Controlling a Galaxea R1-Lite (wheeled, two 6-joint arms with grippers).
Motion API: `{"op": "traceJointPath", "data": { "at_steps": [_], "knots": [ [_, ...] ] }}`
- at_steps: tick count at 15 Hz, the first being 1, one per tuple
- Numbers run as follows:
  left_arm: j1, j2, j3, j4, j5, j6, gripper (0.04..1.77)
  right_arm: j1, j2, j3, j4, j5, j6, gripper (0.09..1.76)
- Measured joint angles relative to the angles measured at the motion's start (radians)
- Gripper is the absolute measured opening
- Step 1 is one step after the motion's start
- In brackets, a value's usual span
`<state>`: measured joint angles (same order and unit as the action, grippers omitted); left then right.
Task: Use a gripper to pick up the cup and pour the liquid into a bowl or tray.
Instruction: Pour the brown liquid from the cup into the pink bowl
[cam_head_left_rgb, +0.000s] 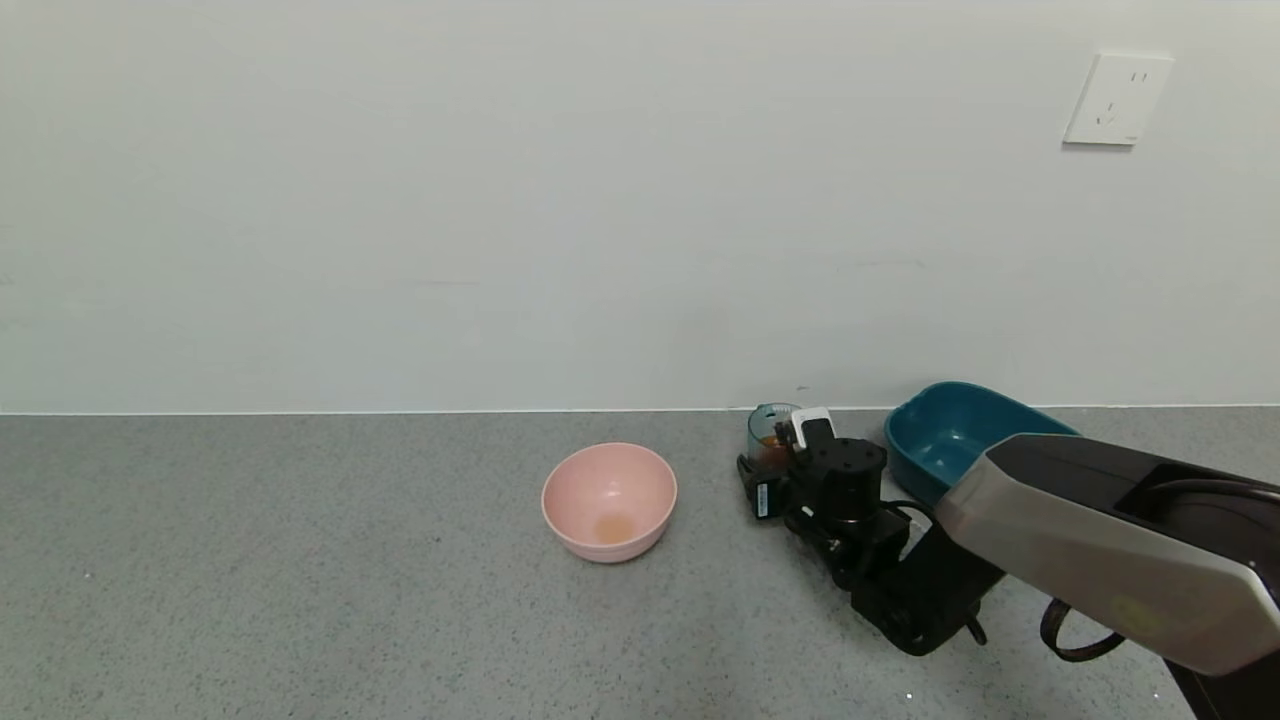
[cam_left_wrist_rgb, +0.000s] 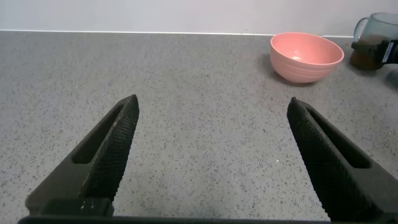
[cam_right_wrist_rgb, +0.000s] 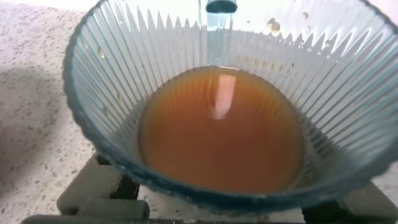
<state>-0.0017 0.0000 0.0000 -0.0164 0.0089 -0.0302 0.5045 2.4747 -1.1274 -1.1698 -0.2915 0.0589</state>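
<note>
One cup (cam_head_left_rgb: 772, 432), one bowl (cam_head_left_rgb: 609, 500), one tub (cam_head_left_rgb: 950, 432)

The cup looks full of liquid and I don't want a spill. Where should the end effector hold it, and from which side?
Grip the cup around its ribbed side wall, low down, coming in level from the front, as the right end effector does. It stands upright with reddish-brown liquid inside and flares toward the rim, so its open top should stay clear and level.
</note>
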Motion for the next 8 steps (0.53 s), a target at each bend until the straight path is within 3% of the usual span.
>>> {"op": "traceJointPath", "data": {
  "at_steps": [8],
  "knots": [
    [0.0,0.0,0.0,0.0,0.0,0.0,1.72,-0.003,-0.133,-0.003,0.174,0.104,-0.049,1.37]
  ]
}}
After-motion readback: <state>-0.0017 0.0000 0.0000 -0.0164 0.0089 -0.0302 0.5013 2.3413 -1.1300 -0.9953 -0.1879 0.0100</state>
